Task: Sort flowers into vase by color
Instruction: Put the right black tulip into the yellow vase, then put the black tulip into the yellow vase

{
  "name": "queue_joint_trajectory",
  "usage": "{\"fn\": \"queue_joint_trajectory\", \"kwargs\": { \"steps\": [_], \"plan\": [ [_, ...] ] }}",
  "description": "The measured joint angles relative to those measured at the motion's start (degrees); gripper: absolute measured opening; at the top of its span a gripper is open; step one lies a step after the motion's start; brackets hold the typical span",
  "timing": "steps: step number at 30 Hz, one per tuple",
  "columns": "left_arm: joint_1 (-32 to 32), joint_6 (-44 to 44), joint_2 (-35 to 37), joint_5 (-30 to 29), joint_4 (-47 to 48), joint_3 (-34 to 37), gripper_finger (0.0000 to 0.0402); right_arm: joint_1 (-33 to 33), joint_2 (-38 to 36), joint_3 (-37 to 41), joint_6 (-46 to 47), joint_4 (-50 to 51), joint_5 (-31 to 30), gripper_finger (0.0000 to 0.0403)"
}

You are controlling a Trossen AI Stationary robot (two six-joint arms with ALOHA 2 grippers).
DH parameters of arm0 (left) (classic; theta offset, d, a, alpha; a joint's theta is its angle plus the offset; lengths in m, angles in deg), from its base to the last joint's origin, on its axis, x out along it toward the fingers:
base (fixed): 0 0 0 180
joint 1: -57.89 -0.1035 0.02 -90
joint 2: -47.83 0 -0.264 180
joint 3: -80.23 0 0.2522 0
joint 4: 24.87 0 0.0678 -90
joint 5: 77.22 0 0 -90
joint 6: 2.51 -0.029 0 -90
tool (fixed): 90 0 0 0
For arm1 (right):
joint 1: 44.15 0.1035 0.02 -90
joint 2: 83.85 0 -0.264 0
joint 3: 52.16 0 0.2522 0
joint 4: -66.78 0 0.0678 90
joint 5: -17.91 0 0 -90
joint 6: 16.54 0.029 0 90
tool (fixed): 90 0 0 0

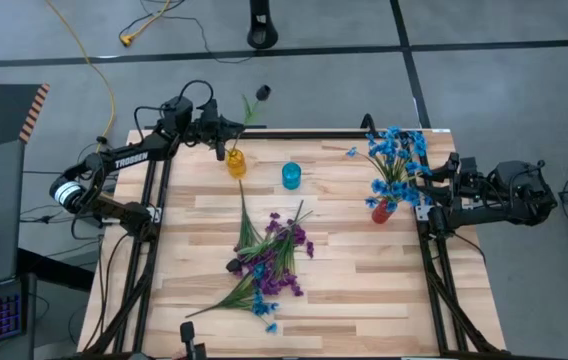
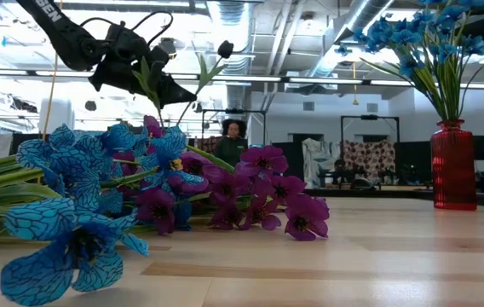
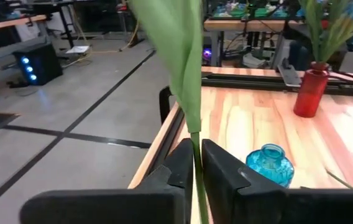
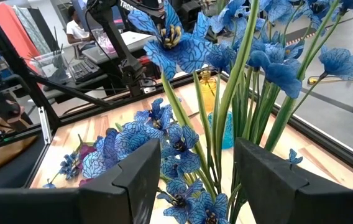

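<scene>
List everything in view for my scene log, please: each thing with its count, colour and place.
yellow vase: one, far left of table, under the left end effector
teal vase: one, empty, far middle
red vase: one, right side, holding blue flowers
loose flowers: one pile, purple, blue and dark, table middle to near edge
dark-blossomed sprig: one, green stem, held above the yellow vase
table: one, light wood
person: one, in the room behind
left end effector: shut on the sprig's stem
right end effector: open, beside the blue bouquet
</scene>
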Motion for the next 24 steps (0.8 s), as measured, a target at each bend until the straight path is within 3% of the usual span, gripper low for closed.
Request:
{"fn": "queue_joint_trajectory", "kwargs": {
  "steps": [13, 24],
  "plan": [
    [0.0, -0.9, 0.8, -1.1, -0.2, 0.0, 0.0125, 0.0, 0.0, 0.0, 0.0, 0.0, 0.0, 0.0233],
    [0.0, -0.9, 7.0, -5.5, -0.1, 0.0, 0.0144, 0.0, 0.0, 0.0, 0.0, 0.0, 0.0, 0.0233]
  ]
}}
